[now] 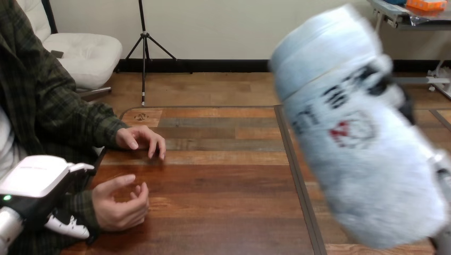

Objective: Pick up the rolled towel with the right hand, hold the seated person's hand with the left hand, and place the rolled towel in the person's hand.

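- The pale blue, fluffy rolled towel (361, 143) with dark and red print hangs high in the air at the view's right, well apart from the person's nearer hand (121, 204), which sits cupped, fingers curled, on the brown plank wooden table (223, 202) at the left
- The right hand (405, 109) is mostly hidden behind the rolled towel; dark finger parts lie across its upper side, so it appears clasped round the roll, though how firm the hold is cannot be told
- The left hand (40, 183), white shell upward, has its thumb over and its fingers (68, 227) under the person's green-sleeved wrist, still open round it
- Risk: the roll is bulky and soft, so it may slip or come unrolled on the long way across if the hold is shallow
- Risk: the cupped hand is half closed, and so thick a roll may catch on the curled fingers and tumble onto the table unless the palm opens
- Risk: too hard a squeeze or a tug by the left hand could hurt the wrist or shift it, spoiling the aim
- Risk: the towel blocks much of the head view, so the right arm could stray toward the person's farther hand (142, 142), which arches over the table
- Count: one rolled towel, two robot hands, two hands of the person, one table
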